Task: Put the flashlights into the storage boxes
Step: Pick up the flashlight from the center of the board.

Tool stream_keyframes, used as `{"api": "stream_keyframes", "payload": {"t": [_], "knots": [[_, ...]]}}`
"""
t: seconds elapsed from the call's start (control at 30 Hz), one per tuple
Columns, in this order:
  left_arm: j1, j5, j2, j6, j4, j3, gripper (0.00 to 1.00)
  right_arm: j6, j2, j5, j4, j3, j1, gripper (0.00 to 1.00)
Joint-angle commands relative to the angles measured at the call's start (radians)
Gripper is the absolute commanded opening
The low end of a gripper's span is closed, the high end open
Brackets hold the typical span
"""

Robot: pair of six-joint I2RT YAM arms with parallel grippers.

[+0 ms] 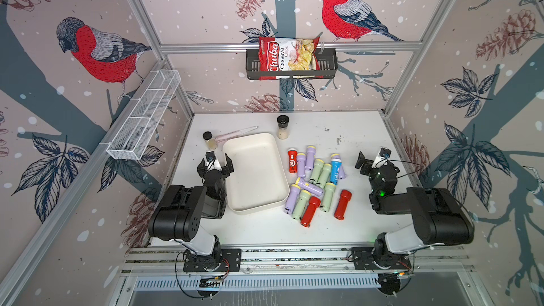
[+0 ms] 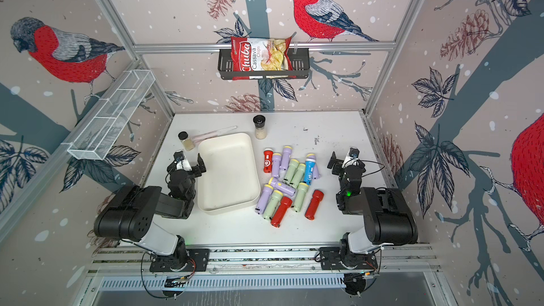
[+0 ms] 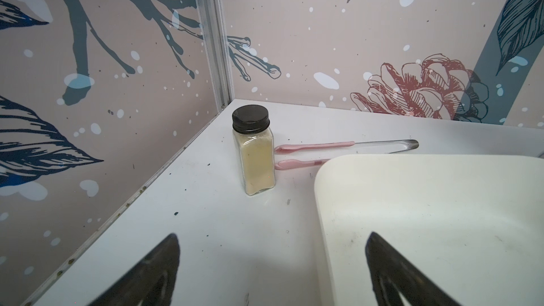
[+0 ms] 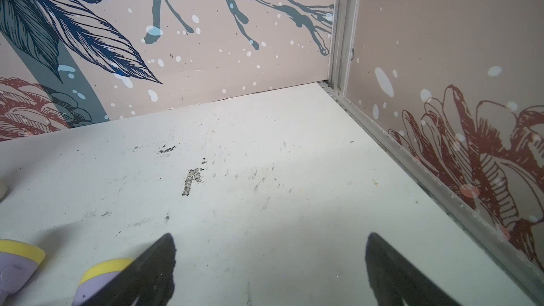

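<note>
Several flashlights [image 1: 315,183] [image 2: 290,183], lilac, pale green, red and one blue, lie in a loose pile on the white table right of the storage box. That box [image 1: 253,172] [image 2: 226,172] is a cream tray and holds nothing. My left gripper [image 1: 215,162] [image 2: 187,163] [image 3: 273,234] hangs open beside the tray's left rim [image 3: 323,201], one finger over the tray. My right gripper [image 1: 372,158] [image 2: 344,158] [image 4: 270,234] stands open over bare table right of the pile. Two lilac flashlights with yellow heads [image 4: 17,260] lie just beside one of its fingers.
Two black-capped glass jars [image 1: 209,139] [image 1: 282,126] and pink tongs [image 1: 235,133] stand behind the tray; one jar [image 3: 254,148] and the tongs [image 3: 315,145] show in the left wrist view. A white wire mesh basket [image 1: 144,116] hangs on the left wall. A black wall basket [image 1: 326,63] holds a chips bag.
</note>
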Motion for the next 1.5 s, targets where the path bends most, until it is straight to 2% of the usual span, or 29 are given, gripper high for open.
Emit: {"api": "stream_keyframes", "payload": {"t": [0.0, 0.8, 0.97, 1.07, 1.13, 1.2, 1.27, 1.37, 1.47], "knots": [[0.000, 0.004, 0.001, 0.003, 0.028, 0.001, 0.97, -0.005, -0.002, 0.008, 0.022, -0.001, -0.001, 1.00], [0.000, 0.013, -0.004, 0.006, 0.036, -0.005, 0.96, -0.003, -0.003, 0.002, 0.021, -0.002, -0.002, 1.00], [-0.015, -0.006, -0.100, 0.021, -0.058, 0.005, 0.96, -0.006, -0.012, 0.022, 0.017, 0.000, 0.005, 1.00], [-0.038, -0.019, -0.198, 0.046, -0.177, 0.032, 0.96, -0.006, -0.084, 0.052, -0.132, 0.051, 0.020, 1.00], [-0.063, -0.023, -0.272, 0.049, -0.254, 0.056, 0.95, 0.021, -0.142, 0.058, -0.331, 0.133, 0.020, 1.00], [-0.068, 0.038, -0.350, 0.011, -0.340, 0.086, 0.93, 0.036, -0.182, 0.046, -0.527, 0.226, 0.020, 1.00], [-0.075, 0.117, -0.419, 0.002, -0.450, 0.134, 0.91, 0.034, -0.201, 0.009, -0.702, 0.317, 0.020, 1.00], [-0.091, 0.146, -0.476, -0.041, -0.618, 0.207, 0.89, 0.022, -0.227, -0.086, -0.887, 0.408, 0.022, 1.00], [-0.100, 0.232, -0.515, -0.098, -0.752, 0.248, 0.85, 0.035, -0.280, -0.185, -0.991, 0.441, 0.026, 1.00]]}}
